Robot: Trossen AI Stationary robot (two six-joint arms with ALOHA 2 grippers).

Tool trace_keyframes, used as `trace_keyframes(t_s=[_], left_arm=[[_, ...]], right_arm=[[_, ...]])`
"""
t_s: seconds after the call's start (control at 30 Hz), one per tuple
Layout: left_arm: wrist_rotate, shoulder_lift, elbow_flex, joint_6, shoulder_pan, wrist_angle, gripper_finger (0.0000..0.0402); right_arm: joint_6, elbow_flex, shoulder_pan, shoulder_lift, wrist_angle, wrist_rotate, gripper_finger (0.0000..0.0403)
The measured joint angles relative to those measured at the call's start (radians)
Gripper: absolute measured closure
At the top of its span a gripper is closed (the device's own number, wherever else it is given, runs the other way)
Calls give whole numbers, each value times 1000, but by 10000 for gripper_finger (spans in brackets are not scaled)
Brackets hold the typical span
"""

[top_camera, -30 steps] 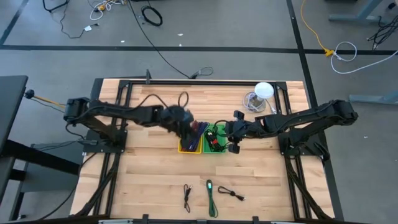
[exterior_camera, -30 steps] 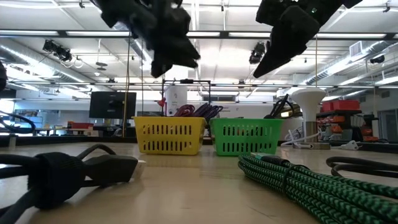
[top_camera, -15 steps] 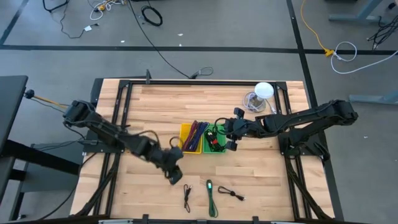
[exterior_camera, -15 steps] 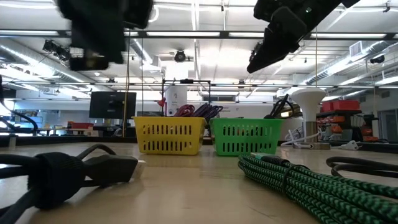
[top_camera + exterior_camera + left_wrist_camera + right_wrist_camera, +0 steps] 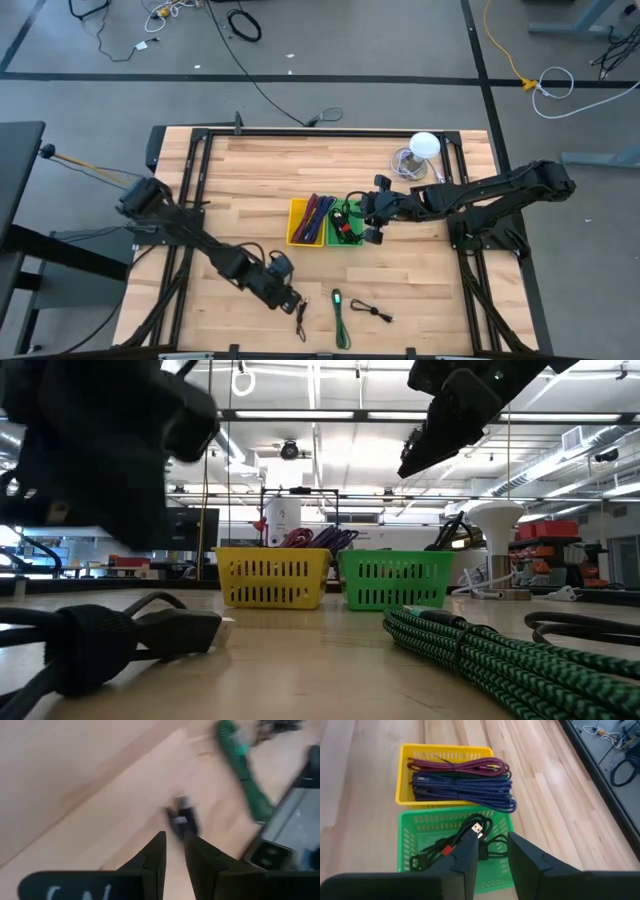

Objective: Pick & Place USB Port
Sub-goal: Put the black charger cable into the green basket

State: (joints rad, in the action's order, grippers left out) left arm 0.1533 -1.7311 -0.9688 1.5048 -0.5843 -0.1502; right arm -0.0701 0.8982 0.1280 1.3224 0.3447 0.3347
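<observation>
Black cable [image 5: 301,318]: loose on the table's front, just beside the green braided cable [image 5: 339,318]
Left gripper [image 5: 289,299]: low over the black cable's end, jaws narrow, holding nothing
Right gripper [image 5: 366,222]: above the green basket [image 5: 343,225], jaws narrowly parted, empty
Yellow basket [image 5: 306,222]: touching the green one, purple cables inside

Two baskets are sitting side by side, touching, near the middle of the table [image 5: 250,170]: the left basket [image 5: 306,222] is holding braided cables [image 5: 462,782], and the right basket [image 5: 346,224] is holding thin cables [image 5: 455,845]. A lamp [image 5: 424,146] is standing near the far right corner. Three loose cables are lying in a row along the near edge: a short cable [image 5: 301,318] on the left, a braided cable [image 5: 340,318] in the middle, a small cable [image 5: 371,311] on the right. The left pincer [image 5: 285,296] is hanging just left of the short cable; the right pincer [image 5: 362,222] is hanging over the right basket.
</observation>
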Motion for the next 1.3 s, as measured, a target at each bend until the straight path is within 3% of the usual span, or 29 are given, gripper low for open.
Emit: trace_keyframes(t_s=[0.33,1.07,1.3], left_arm=[[-16,-80,0,29,-7,124,330],[10,-103,0,34,-2,105,330],[-53,-160,0,-58,22,245,348]], right_arm=[[10,0,0,0,-2,-13,296],[21,0,0,0,-14,-11,296],[22,0,0,0,-14,-11,296]])
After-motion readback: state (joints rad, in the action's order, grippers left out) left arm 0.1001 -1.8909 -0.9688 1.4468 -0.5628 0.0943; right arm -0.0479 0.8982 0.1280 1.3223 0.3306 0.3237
